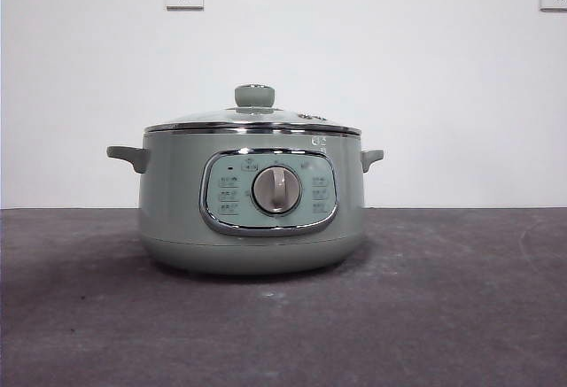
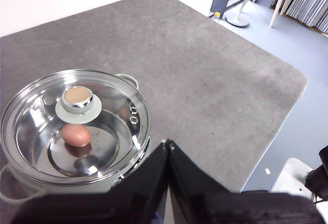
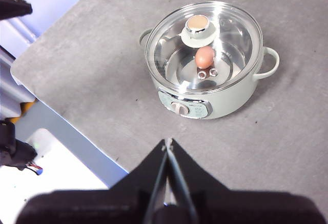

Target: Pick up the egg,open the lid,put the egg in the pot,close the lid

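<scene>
Step in hand: judged finished; no further move seems called for beyond both arms waiting.

Left claw (image 2: pixel 168 143): black jaws pressed together, holding nothing, raised beside the cooker.

Large round pale sage-green electric pot (image 1: pixel 252 201): stands mid grey surface (image 1: pixel 443 316), dial facing front. Shallow domed glass lid with steel rim and pale-green knob (image 1: pixel 254 96) seated squarely on its rim.

Contents: small reddish-brown oval egg (image 2: pixel 76 135), lying on the steel floor inside, seen through the glass.

Right claw (image 3: pixel 167 143): jaws closed, empty, well apart from the pot.
</scene>
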